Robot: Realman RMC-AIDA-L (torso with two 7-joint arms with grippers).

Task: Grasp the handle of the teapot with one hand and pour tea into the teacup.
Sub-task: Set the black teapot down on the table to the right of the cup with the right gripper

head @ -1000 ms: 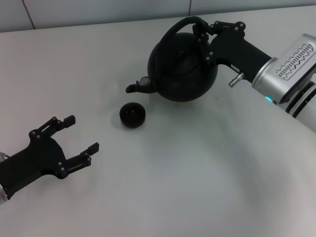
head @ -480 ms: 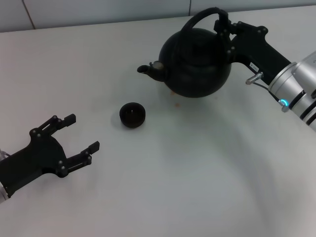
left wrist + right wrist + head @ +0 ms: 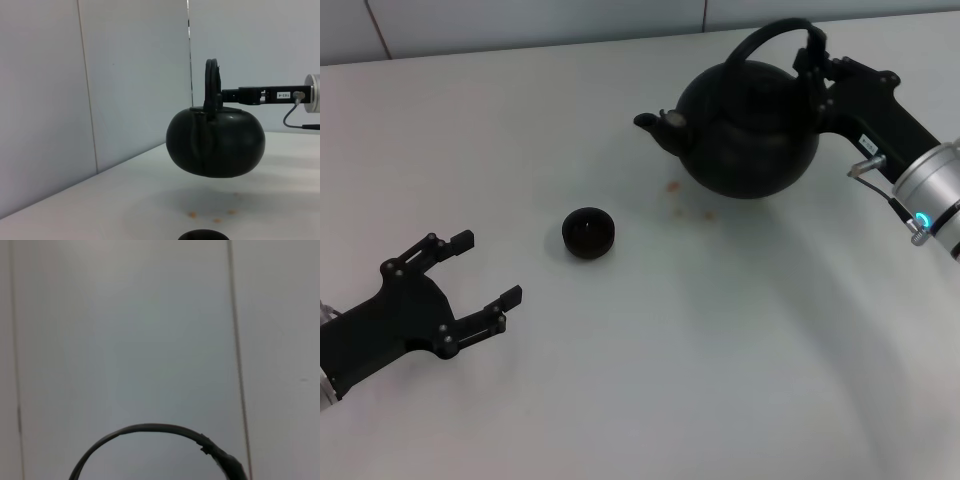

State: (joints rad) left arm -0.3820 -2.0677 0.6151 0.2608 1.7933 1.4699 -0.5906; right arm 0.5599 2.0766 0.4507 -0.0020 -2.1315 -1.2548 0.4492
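Note:
The round black teapot [image 3: 752, 132] hangs in the air at the back right, spout pointing left. My right gripper [image 3: 817, 72] is shut on its arched handle [image 3: 772, 34] at the thick sleeve side. The left wrist view shows the teapot [image 3: 216, 141] lifted clear above the table, with its handle [image 3: 212, 82] held from the right. The handle's arch also shows in the right wrist view [image 3: 150, 430]. The small black teacup [image 3: 588, 232] stands on the table, left of and nearer than the teapot; its rim shows in the left wrist view [image 3: 202, 235]. My left gripper [image 3: 485, 270] is open and empty at the front left.
A few small orange-brown spots [image 3: 672, 186] lie on the white table [image 3: 700, 350] under the teapot's spout side. A pale wall [image 3: 520, 20] stands behind the table's back edge.
My right gripper has carried the teapot to the right, away from the teacup, and levelled it. The spots on the table now show. The left arm has not moved.

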